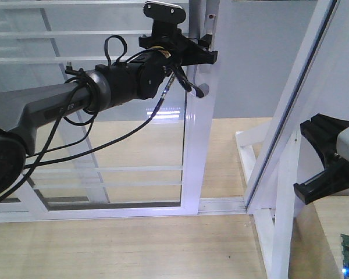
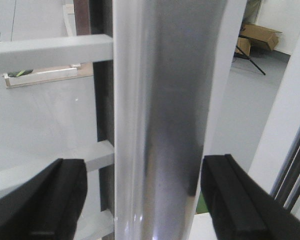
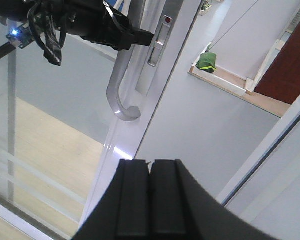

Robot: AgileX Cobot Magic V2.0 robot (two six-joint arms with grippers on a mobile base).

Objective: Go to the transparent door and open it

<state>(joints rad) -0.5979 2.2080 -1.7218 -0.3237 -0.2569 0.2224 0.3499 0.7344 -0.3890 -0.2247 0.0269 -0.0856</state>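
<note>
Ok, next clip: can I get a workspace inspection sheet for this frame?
Surface: wooden floor.
Job's things: transparent door upright in its track; grey handle on its stile.
Clutter: cardboard boxes and a green bundle in the room beyond.
Grippers: left gripper open, fingers either side of the handle; right gripper shut, empty.
Cables: black cables looped along the left arm.
Surroundings: second barred glass panel behind.

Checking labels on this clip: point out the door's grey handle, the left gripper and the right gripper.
grey handle (image 3: pixel 111 90), right wrist view, on the straight bar above its lower curve.
left gripper (image 2: pixel 146 172), left wrist view, midway between its fingertips, over the handle.
right gripper (image 3: pixel 150 167), right wrist view, seam between its closed fingertips.
</note>
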